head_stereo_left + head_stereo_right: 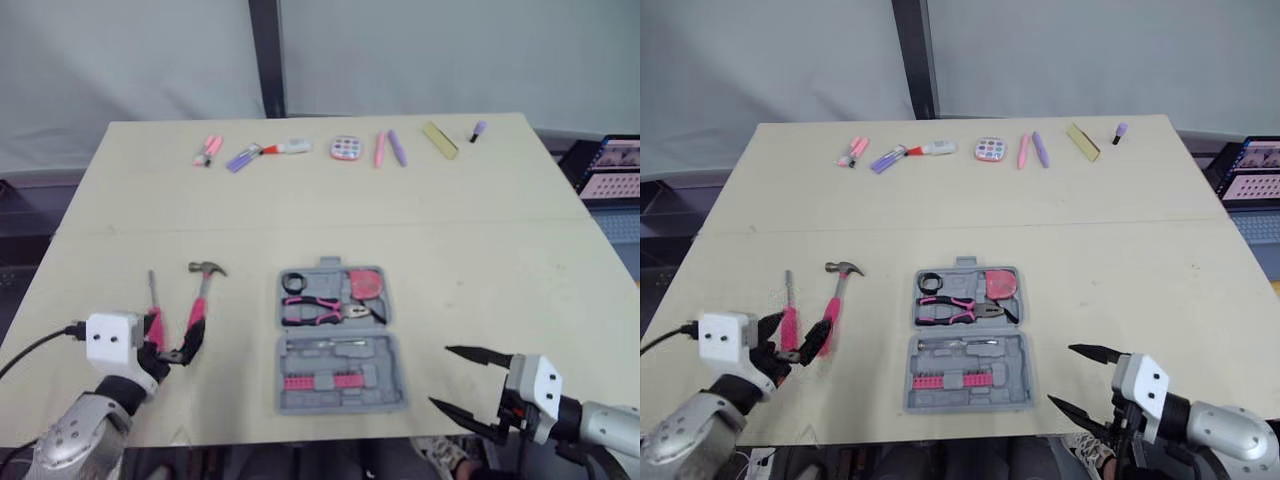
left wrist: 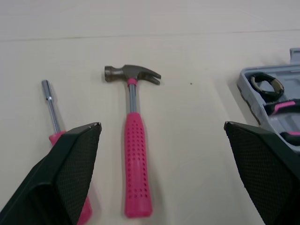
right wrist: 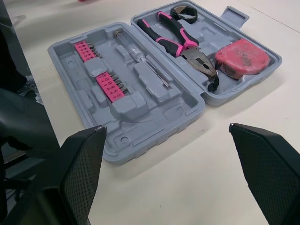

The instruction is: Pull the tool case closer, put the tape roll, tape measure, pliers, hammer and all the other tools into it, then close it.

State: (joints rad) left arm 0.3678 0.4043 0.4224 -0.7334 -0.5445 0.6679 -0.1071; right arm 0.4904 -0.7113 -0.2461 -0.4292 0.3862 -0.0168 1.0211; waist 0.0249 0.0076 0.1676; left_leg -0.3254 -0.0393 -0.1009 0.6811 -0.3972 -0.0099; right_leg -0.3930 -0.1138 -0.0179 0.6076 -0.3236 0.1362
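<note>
Tool case (image 3: 154, 101) was found open on the table (image 1: 480, 230). Left pincer (image 2: 161, 125) was observed spread at the hammer (image 2: 136, 154), left of the case; right pincer (image 3: 167, 126) spread, right of it.

Screwdriver (image 2: 51, 110) handle partly behind left jaws

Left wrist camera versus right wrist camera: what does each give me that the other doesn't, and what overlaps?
Left wrist: the hammer and a pink-handled driver lying side by side on the table. Right wrist: the tape measure, pink bit rows and a thin screwdriver seated in the tool case. Both: that open case, holding the tape roll and pliers.
</note>
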